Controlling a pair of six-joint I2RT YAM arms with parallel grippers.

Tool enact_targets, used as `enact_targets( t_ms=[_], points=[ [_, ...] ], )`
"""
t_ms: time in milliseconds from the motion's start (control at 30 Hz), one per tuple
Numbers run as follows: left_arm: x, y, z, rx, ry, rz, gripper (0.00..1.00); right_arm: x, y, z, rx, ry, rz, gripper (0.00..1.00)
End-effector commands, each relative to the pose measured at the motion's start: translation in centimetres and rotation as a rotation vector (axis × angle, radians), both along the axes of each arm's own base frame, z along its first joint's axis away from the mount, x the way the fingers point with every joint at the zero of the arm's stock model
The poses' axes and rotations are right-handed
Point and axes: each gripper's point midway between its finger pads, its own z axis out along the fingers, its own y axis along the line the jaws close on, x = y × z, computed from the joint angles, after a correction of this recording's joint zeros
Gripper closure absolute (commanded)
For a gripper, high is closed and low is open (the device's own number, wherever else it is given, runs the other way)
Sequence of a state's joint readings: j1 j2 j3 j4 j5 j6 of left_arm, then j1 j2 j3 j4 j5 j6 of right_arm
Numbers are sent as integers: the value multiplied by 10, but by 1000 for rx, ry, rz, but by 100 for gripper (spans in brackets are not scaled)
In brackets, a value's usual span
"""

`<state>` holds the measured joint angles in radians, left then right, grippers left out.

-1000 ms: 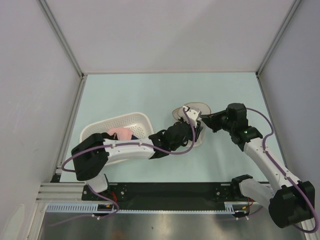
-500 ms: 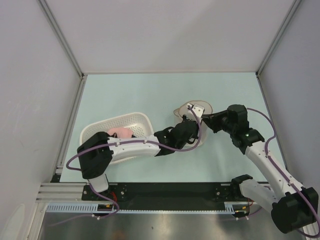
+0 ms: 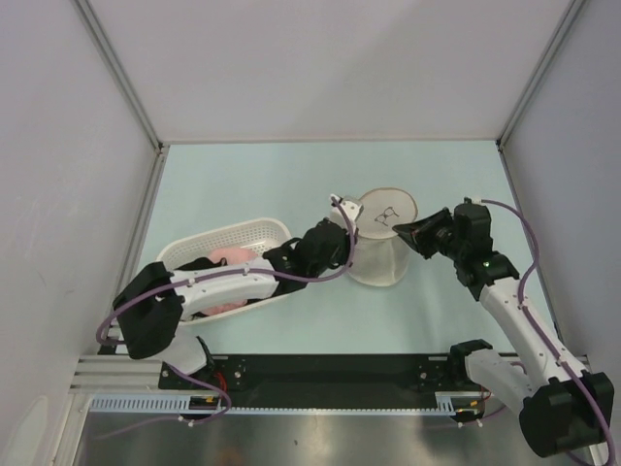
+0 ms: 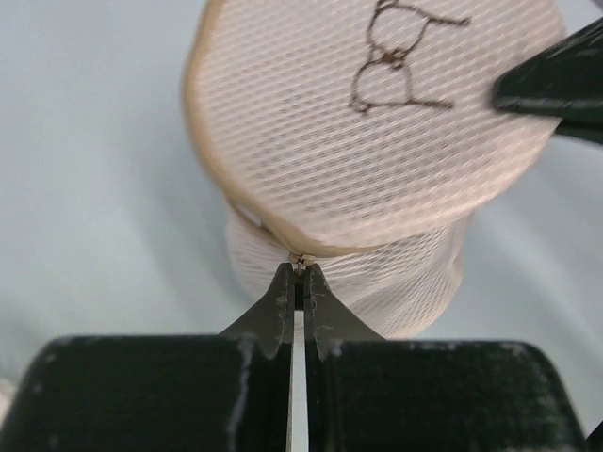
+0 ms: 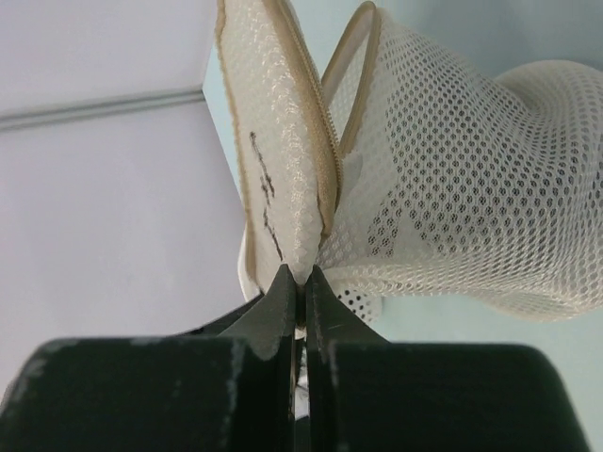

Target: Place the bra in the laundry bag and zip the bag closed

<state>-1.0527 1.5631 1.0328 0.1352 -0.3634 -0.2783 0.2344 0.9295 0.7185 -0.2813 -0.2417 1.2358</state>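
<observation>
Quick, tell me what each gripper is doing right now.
Left gripper: closed, pinching the laundry bag at its zip rim.
Right gripper: closed, pinching the laundry bag's rim on the other side.

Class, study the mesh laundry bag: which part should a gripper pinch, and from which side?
Pinch the laundry bag at its tan rim band, coming in edge-on from the side, level with the rim. The mesh is slack; the band is a thin, firmer ridge, easy to pinch.
</observation>
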Motion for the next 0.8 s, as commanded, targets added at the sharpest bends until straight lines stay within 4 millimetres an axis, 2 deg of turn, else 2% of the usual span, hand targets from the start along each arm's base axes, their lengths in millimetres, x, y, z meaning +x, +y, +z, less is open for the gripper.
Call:
enact_targets(
  t_ms=[0, 33, 67, 133, 233, 267, 333, 367, 400, 433, 467, 500, 533, 567, 600, 633, 667, 733, 767],
  points=[
    [-9, 28, 1, 9, 26, -62, 100, 3, 3, 8, -77, -119, 172, 100],
    [-12, 28, 1, 4, 32, -77, 100, 5, 1, 7, -87, -118, 171, 100],
    [-22, 20, 10, -39, 34, -145, 100, 6, -2, 5, -88, -112, 159, 100],
    [-36, 13, 10, -80, 49, -224, 100, 8, -3, 10, -69, -128, 147, 100],
    [-53, 3, 15, -152, 58, -320, 100, 11, 2, 17, -41, -141, 183, 100],
    [-54, 1, 16, -160, 58, -334, 100, 12, 5, 12, -41, -126, 219, 100],
    [-65, -6, 19, -180, 77, -401, 100, 18, 7, 19, -56, -151, 252, 100],
    [-68, -8, 21, -194, 80, -420, 100, 22, 11, 10, -55, -123, 292, 100],
    [-72, -10, 22, -216, 101, -433, 100, 28, 13, 20, -91, -164, 328, 100],
    [-73, -13, 26, -240, 98, -440, 100, 33, 15, 17, -104, -153, 352, 98],
    [-74, -13, 24, -249, 108, -440, 100, 38, 16, 2, -143, -118, 395, 95],
    [-75, -14, 22, -266, 128, -430, 100, 47, 18, 11, -160, -139, 413, 93],
    [-74, -15, 24, -282, 129, -425, 100, 53, 19, 12, -180, -143, 435, 90],
    [-73, -15, 23, -288, 138, -415, 100, 57, 21, 0, -194, -103, 457, 83],
    [-71, -15, 20, -297, 154, -391, 100, 65, 23, 10, -237, -153, 484, 79],
    [-69, -16, 21, -310, 156, -377, 100, 70, 22, 8, -265, -156, 488, 73],
    [-68, -16, 19, -316, 162, -364, 100, 70, 21, 2, -290, -129, 495, 58],
    [-64, -17, 16, -339, 184, -330, 100, 80, 14, -2, -405, -125, 486, 42],
    [-63, -17, 14, -345, 192, -320, 100, 76, 7, -9, -451, -83, 479, 31]
  ],
)
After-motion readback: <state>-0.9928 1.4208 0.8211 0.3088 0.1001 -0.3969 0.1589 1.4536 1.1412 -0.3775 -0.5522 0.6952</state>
